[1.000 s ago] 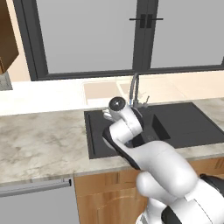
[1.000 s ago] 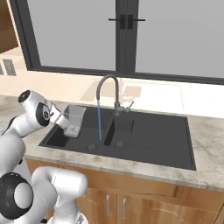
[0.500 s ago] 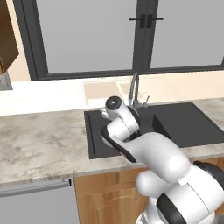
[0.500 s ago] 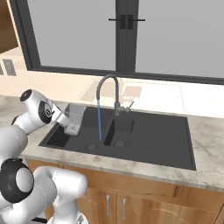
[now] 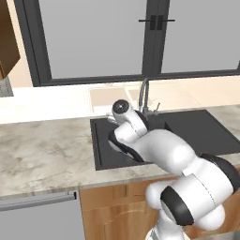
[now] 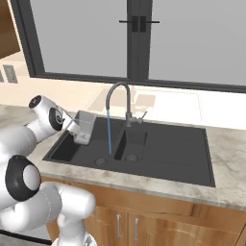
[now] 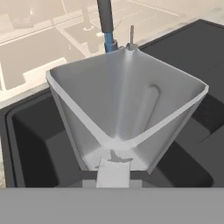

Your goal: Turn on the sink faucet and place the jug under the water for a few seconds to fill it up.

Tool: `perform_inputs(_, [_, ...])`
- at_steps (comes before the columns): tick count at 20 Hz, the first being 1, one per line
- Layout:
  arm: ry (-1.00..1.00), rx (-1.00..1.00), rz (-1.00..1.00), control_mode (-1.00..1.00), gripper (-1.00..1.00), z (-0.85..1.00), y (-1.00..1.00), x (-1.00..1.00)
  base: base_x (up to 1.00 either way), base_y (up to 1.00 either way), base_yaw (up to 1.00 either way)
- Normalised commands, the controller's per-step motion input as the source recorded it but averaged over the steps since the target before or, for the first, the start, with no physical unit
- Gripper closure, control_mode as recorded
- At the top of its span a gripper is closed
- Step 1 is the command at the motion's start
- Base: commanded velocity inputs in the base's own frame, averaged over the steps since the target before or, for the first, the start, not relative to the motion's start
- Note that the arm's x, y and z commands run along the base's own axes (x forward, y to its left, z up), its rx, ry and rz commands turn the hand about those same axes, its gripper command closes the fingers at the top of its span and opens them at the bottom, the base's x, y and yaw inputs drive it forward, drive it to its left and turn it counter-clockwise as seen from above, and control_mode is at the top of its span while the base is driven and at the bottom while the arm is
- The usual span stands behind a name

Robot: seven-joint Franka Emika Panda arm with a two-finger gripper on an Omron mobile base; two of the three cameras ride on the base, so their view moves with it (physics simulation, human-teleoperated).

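Note:
My gripper [image 6: 73, 127] is shut on the jug [image 6: 85, 127], a translucent grey squarish cup held tilted over the left end of the black sink [image 6: 158, 161]. In the hand view the jug [image 7: 127, 109] has its open mouth facing me. The grey gooseneck sink faucet [image 6: 120, 93] stands behind the basin with its small lever [image 6: 140, 117] at the base. A thin blue stream of water [image 6: 109, 134] falls from the spout into the left compartment. The jug hangs to the left of the stream and apart from it. Beyond the jug's rim show the spout [image 7: 105, 16] and the water [image 7: 109, 43].
A marble counter [image 5: 42, 150] surrounds the sink [image 5: 104, 145]. Behind the faucet [image 5: 143, 96] a pale sill runs under a dark-framed window [image 6: 137, 38]. Two round drains [image 6: 100, 162] lie in the basin floor. Wooden cabinet doors [image 6: 144, 226] sit below the counter.
The arm's elbow has swung a little away from the cameras. The jug has barely shifted over the left compartment, and the water keeps running.

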Motion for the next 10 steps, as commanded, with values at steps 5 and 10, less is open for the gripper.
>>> perform_inputs(5, [0.00,0.00,0.00,-1.00,1.00,-0.09,0.00,0.42,0.00,0.00,0.00])
perform_inputs(10, [0.00,0.00,0.00,-1.00,1.00,-0.12,0.00,0.40,0.00,0.00,0.00])
